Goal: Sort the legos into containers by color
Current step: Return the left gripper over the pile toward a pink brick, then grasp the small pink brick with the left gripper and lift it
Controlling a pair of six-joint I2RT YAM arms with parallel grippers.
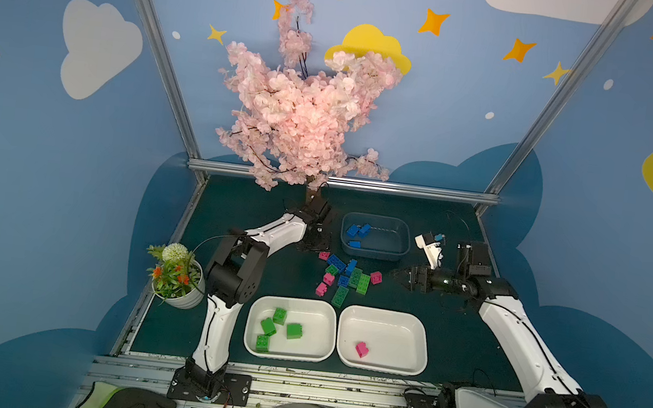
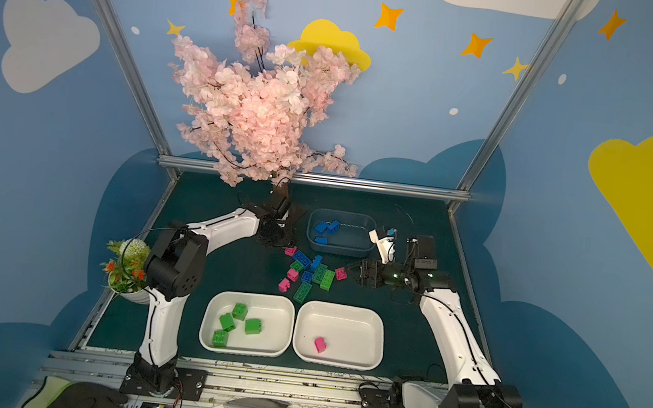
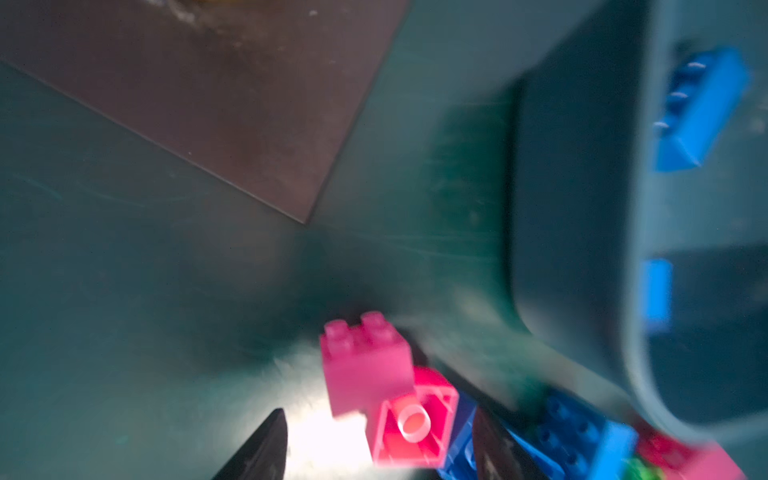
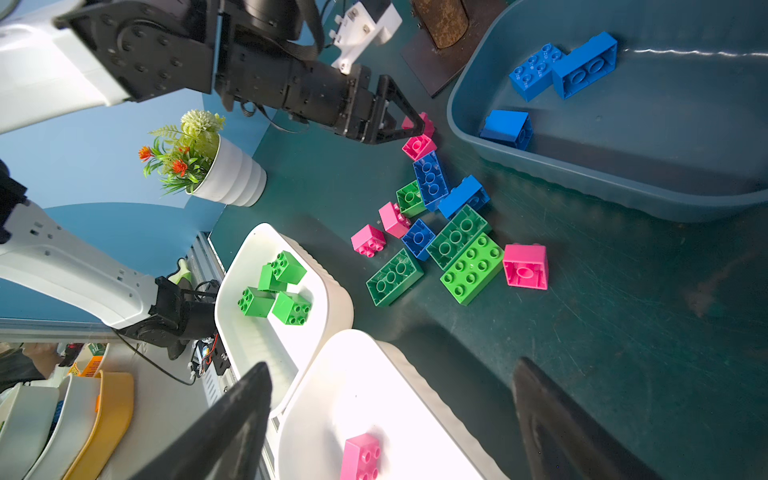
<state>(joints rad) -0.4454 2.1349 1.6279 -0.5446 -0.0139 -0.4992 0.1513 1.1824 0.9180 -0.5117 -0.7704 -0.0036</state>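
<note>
**Two pink bricks in one pinch: where the left hand's grasp could slip**

The left hand (image 3: 380,440) sits low at the far end of the loose legos (image 1: 343,278), fingers apart and clamped on nothing yet. An overturned pink brick (image 3: 415,428) lies between its fingertips, close to one finger, with bare tabletop (image 3: 124,291) showing beside the other. An upright pink brick (image 3: 365,365) lies just ahead of the fingertips, touching the overturned one.

The likeliest fault is an uneven pinch. If one finger reaches the overturned brick first, it could push it sideways, or the brick could twist out on a corner. The touching upright brick may be dragged along or knocked aside. A blue brick (image 3: 573,424) lies just outside the nearer finger and could be nudged toward the grey-blue tub (image 3: 582,249), whose wall stands close by.

The wrist view is blurred, so the exact contact cannot be told.

The right hand (image 4: 392,370) hangs open and empty beside the same pile. The white tray (image 1: 393,338) holding a single pink brick lies well away from the left hand, beyond the pile. A carry there would probably pass close to the right hand, so the arms could clash.
</note>
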